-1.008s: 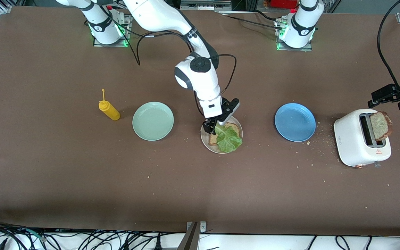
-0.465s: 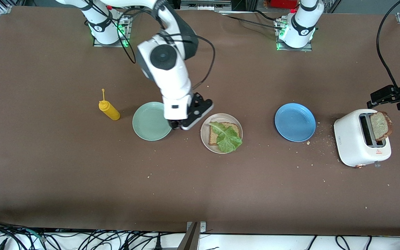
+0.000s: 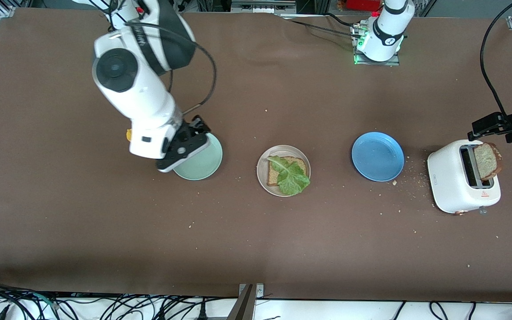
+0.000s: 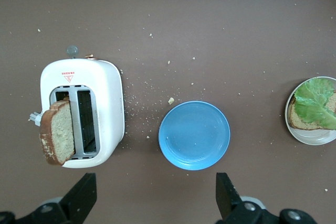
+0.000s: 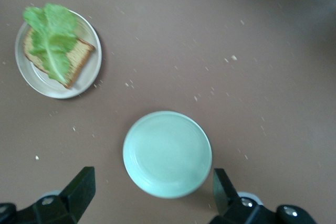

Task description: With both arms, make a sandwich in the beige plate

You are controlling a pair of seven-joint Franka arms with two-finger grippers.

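Right gripper (image 3: 180,149) withdrawn from the beige plate (image 3: 262,178). A second ago it stood low over that plate, fingers at the lettuce (image 3: 290,174); it now hangs over the mint plate (image 3: 205,166), toward the right arm's end of the surface from the beige plate, fingers spread and empty, as the right wrist view confirms.

The lettuce lies released on the bottom toast (image 3: 278,175), which rests in the beige plate; the leaf's tip overhangs the plate rim on the side nearer the front camera. Neither toast nor leaf has shifted since the gripper lifted away. Two of the sandwich's three layers are thus in place.

The second toast (image 3: 487,161) stands upright in a slot of the toaster (image 3: 454,178), which sits toward the left arm's end from the beige plate, with the blue plate (image 3: 377,156) between them. The left gripper (image 4: 155,198) hovers above the toaster and the blue plate, fingers spread and holding nothing; it has not moved over the last second.

Reading: the right arm's share looks finished and its retreat clears the way to the beige plate. The remaining step probably falls to the left arm: draw the toast from the toaster and lay it over the lettuce.
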